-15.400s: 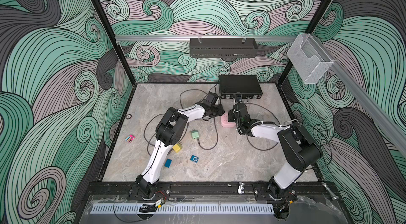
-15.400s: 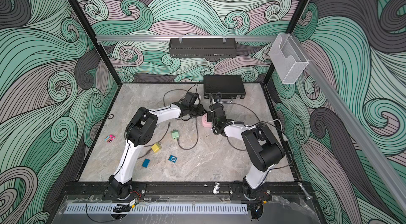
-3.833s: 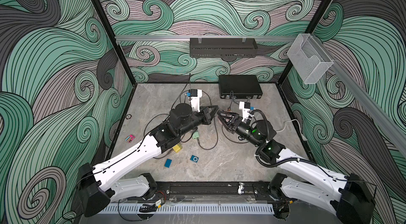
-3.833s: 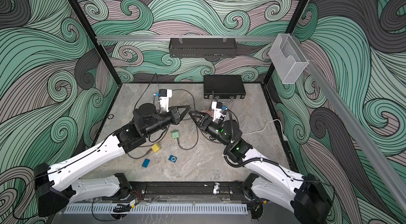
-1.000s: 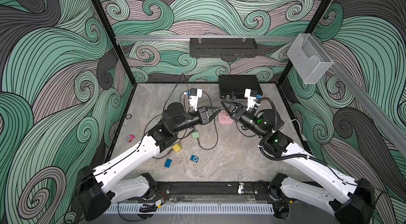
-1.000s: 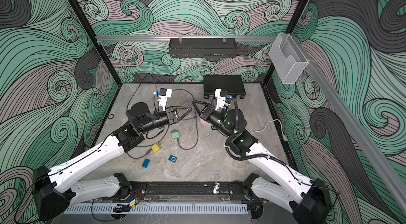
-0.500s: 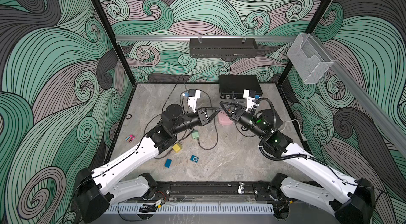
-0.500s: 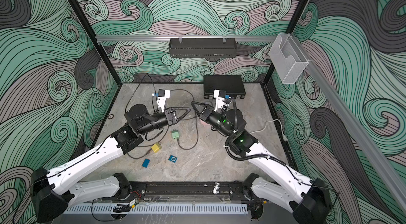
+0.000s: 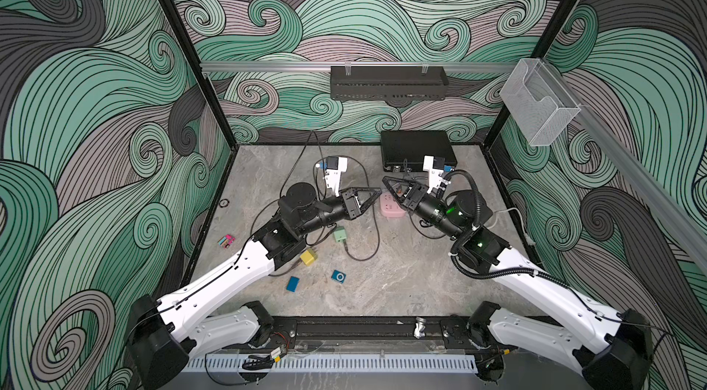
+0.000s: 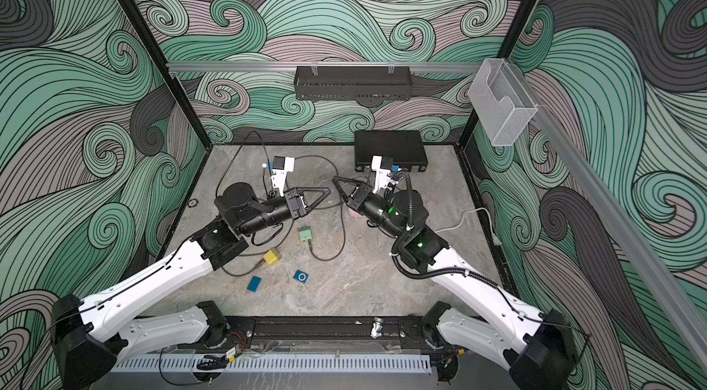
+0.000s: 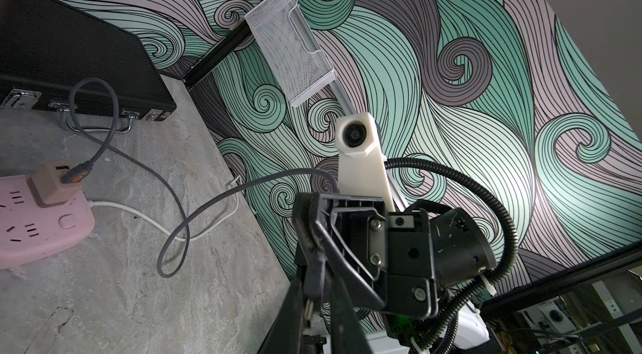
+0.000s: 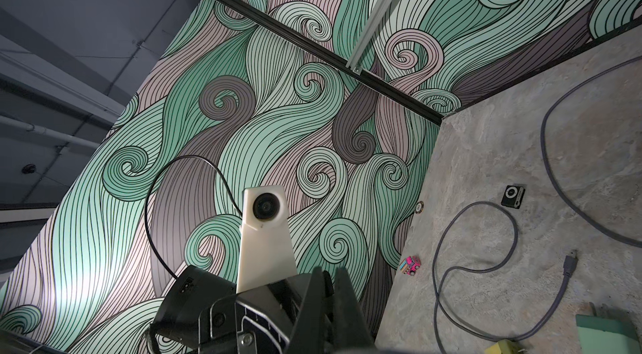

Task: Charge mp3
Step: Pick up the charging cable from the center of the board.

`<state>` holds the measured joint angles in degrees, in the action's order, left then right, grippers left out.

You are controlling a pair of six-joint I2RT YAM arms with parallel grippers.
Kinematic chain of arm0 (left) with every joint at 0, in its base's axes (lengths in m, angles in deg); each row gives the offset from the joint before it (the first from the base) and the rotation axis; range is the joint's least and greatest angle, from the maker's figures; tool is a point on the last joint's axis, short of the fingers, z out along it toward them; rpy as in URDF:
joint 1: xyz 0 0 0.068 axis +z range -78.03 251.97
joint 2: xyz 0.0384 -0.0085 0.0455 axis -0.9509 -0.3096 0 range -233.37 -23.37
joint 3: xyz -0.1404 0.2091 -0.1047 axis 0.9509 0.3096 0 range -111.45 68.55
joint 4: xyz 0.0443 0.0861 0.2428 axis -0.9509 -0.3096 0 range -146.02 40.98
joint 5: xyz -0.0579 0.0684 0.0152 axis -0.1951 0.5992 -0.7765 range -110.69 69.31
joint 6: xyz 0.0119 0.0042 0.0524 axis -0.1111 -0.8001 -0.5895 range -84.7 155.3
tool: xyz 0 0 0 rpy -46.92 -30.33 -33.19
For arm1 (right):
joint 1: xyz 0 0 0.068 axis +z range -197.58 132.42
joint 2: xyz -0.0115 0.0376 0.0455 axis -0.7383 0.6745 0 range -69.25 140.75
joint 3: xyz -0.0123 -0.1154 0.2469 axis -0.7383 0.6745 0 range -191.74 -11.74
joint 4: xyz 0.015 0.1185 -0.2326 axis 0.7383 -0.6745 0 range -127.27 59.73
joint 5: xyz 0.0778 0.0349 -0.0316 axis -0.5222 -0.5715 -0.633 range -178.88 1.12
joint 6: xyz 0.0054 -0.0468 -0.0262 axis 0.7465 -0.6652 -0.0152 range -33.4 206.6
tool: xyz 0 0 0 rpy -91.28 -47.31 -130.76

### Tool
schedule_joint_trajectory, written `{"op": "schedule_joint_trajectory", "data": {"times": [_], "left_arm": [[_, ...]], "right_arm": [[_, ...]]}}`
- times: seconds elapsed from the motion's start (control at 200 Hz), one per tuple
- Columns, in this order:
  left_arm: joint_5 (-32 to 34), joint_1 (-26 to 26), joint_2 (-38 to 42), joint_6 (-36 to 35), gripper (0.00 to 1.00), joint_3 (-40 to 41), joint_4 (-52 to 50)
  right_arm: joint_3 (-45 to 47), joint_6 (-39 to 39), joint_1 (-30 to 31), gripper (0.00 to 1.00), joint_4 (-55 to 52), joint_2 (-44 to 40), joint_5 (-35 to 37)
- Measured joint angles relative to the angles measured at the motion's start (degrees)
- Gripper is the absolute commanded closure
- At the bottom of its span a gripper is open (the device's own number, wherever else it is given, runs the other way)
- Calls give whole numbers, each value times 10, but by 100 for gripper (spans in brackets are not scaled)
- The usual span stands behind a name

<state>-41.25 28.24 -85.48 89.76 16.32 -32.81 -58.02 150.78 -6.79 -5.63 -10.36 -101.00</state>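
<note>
A small blue mp3 player (image 9: 339, 276) (image 10: 301, 276) lies flat on the table near the front. A black mp3 player (image 12: 512, 196) shows in the right wrist view. Both grippers hang tip to tip above the pink power strip (image 9: 390, 205). My left gripper (image 9: 377, 190) (image 11: 314, 286) is part open by the grey cable's plug (image 11: 315, 276). That cable (image 11: 173, 196) runs from a beige adapter (image 11: 52, 185) on the strip. My right gripper (image 9: 385, 179) (image 12: 330, 272) is shut; the cable passes right by its tips, and whether it pinches it is hidden.
A black case (image 9: 417, 147) stands at the back. A green charger (image 9: 339, 234), a yellow charger (image 9: 308, 257), a blue block (image 9: 292, 283) and a pink toy car (image 9: 226, 241) lie front left. Another loose grey cable (image 12: 569, 262) coils near them.
Both grippers have risen high above the table and stay tip to tip. The right one has shut; the left is still part open.
</note>
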Motion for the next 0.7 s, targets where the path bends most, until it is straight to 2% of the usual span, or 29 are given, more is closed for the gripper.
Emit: {"op": "schedule_joint_trajectory", "data": {"times": [0.701], "left_arm": [[2,0,0,1,84,0,5]], "right_arm": [[1,17,0,100,14,3,-3]]}}
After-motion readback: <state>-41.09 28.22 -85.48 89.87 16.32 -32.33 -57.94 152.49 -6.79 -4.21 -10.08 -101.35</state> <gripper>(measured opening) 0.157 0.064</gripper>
